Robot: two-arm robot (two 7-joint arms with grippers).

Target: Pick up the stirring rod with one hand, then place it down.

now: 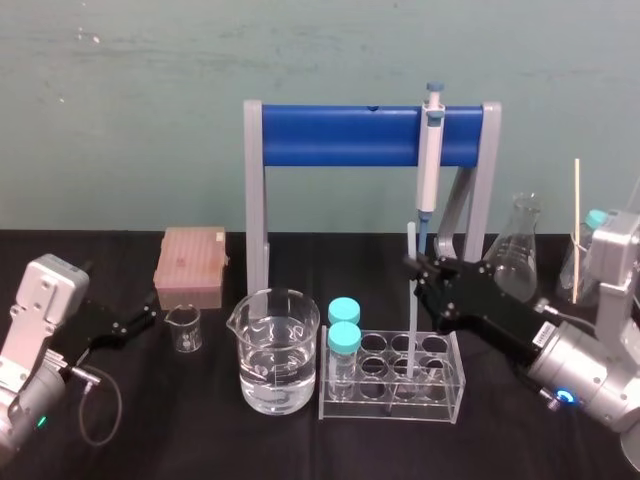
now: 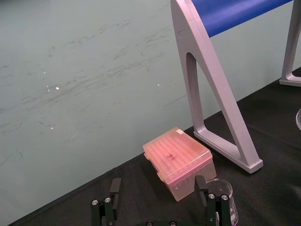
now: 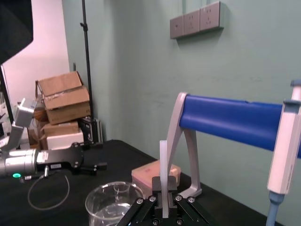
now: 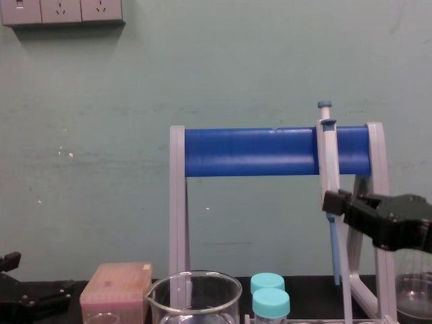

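The right claw (image 1: 413, 268) is over the middle right of the black desk (image 1: 200, 440), just above the clear test tube rack (image 1: 440, 402). Its two black fingers are pressed together on the stirring rod (image 1: 410, 300), a little below the rod's top end. The rod stands upright, and its lower part goes down into the rack, in one of the holes on the right side. In the right wrist view the rod (image 3: 163, 160) rises straight out from between the closed fingers of the claw (image 3: 163, 200).

Two tubes with teal caps (image 1: 343, 335) stand in the left end of the same rack. A large glass beaker (image 1: 275, 355) with water is just beside the rack, on its left. Behind them a white-and-blue pipette (image 1: 430, 150) hangs on the blue bar of a grey stand (image 1: 255, 200).

The left claw (image 1: 143, 318) rests low at the left side of the desk, near a small empty beaker (image 1: 184, 328) and a pink tip box (image 1: 190, 265). Its fingers (image 2: 115, 188) are apart and hold nothing
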